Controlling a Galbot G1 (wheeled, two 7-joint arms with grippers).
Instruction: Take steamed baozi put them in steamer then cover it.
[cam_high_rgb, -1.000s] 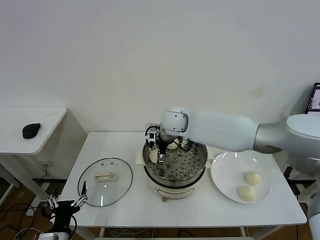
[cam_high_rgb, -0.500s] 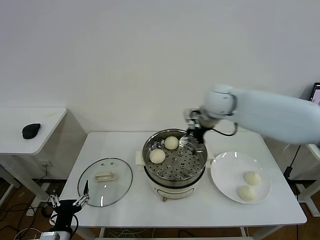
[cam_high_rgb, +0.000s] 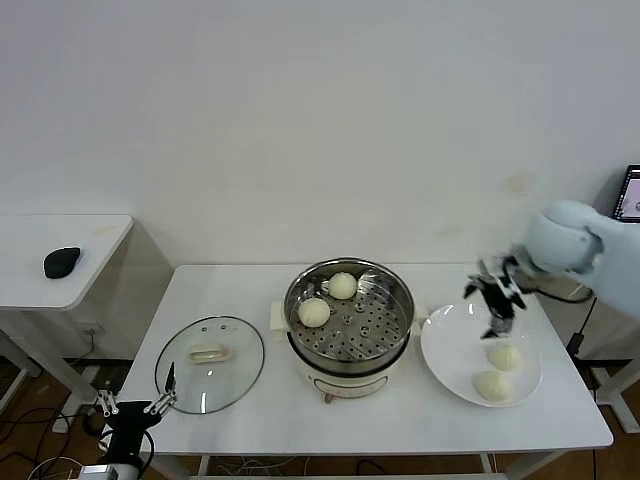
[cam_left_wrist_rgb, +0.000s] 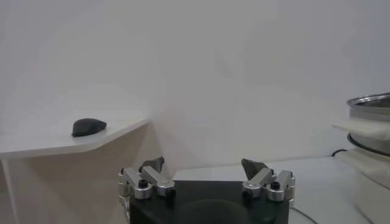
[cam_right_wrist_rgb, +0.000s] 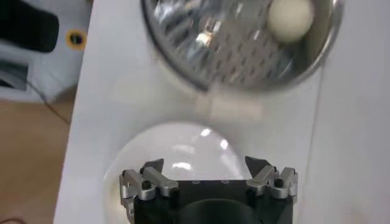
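The steamer (cam_high_rgb: 344, 362) stands mid-table with two baozi (cam_high_rgb: 342, 285) (cam_high_rgb: 314, 312) on its perforated tray. Two more baozi (cam_high_rgb: 504, 356) (cam_high_rgb: 491, 385) lie on the white plate (cam_high_rgb: 450, 345) to its right. My right gripper (cam_high_rgb: 496, 318) hangs open and empty over the plate's far side, just behind the farther baozi. In the right wrist view that gripper (cam_right_wrist_rgb: 204, 165) is above the plate (cam_right_wrist_rgb: 170, 146), with the steamer (cam_right_wrist_rgb: 201, 55) and one baozi (cam_right_wrist_rgb: 291, 18) beyond. The cover (cam_high_rgb: 210, 362) lies flat on the table left of the steamer. My left gripper (cam_high_rgb: 133, 402) waits open at the table's front left corner.
A side table (cam_high_rgb: 60, 270) with a black mouse (cam_high_rgb: 62, 261) stands at the left; the left wrist view shows the mouse (cam_left_wrist_rgb: 88, 126) and the steamer's edge (cam_left_wrist_rgb: 372, 122) past the open left gripper (cam_left_wrist_rgb: 203, 167). A screen's edge (cam_high_rgb: 630, 205) shows far right.
My right gripper has left the steamer and swung right to above the plate. A second baozi now lies uncovered in the steamer. The left arm has not moved.
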